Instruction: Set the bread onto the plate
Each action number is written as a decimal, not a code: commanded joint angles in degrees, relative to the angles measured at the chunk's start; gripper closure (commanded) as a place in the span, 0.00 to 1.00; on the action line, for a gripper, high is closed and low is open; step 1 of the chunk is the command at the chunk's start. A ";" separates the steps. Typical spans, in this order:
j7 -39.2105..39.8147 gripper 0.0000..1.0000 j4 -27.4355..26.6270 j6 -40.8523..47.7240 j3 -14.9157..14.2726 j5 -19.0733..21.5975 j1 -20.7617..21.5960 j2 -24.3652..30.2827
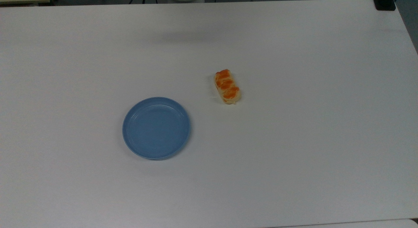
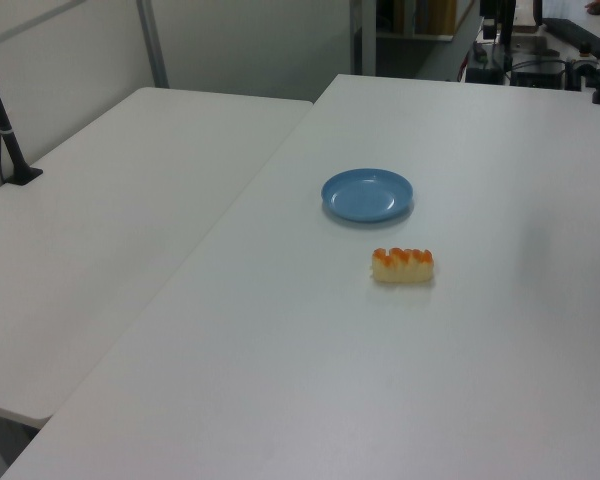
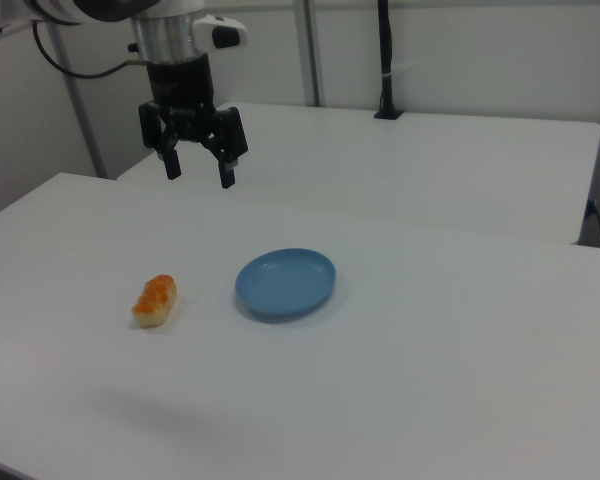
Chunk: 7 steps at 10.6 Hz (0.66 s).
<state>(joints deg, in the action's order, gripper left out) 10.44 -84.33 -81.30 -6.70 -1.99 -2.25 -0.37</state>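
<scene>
Bread (image 1: 227, 86) lay on the white table (image 1: 294, 139), at about two o'clock from the blue plate (image 1: 156, 127) in the top view, not touching it. It looked small, light and soft, so a gentle pinch across its short middle seemed best. The gripper (image 3: 194, 170) hung high above the table with its fingers apart and nothing in them.

In the top view, the bread (image 1: 227, 87) lay on the table (image 1: 294, 156), up and to the right of the plate (image 1: 156, 127), apart from it. The gripper (image 3: 197, 172) hung above the table.
</scene>
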 commanded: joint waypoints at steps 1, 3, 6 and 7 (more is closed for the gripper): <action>0.55 0.00 -0.13 1.32 -1.02 -0.66 0.41 -0.15; 0.63 0.00 -0.13 1.23 -1.03 -0.65 0.49 -0.16; 0.98 0.00 -0.05 0.88 -1.12 -0.47 0.40 -0.24; 1.24 0.00 -0.05 0.71 -1.12 -0.56 0.32 -0.42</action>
<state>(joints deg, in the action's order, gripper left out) 10.45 -84.44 -81.30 -7.30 -2.51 -2.18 -0.76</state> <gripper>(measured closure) 0.000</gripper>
